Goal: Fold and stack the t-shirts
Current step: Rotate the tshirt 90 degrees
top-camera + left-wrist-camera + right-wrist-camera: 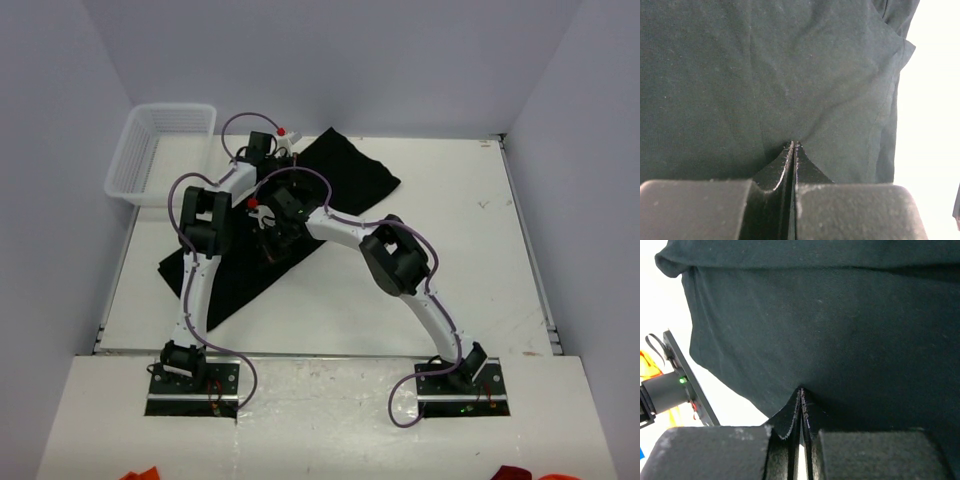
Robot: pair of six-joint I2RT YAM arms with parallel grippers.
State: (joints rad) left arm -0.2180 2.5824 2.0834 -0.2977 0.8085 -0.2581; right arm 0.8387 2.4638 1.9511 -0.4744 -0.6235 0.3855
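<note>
Left claw (794,146) and right claw (801,391) both clenched tight, tips pressed on the black t-shirt (352,172); can't tell if any cloth is pinched. T-shirt lies spread diagonally, centre-left of top view, on white desk (450,240). White mesh basket (155,160) at upper left, pale walls around.

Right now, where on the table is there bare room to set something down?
The right half of the table, from t-shirt to right edge, is bare; so is the near-edge strip at centre. Left-centre is crowded: basket, left claw, right claw.
</note>
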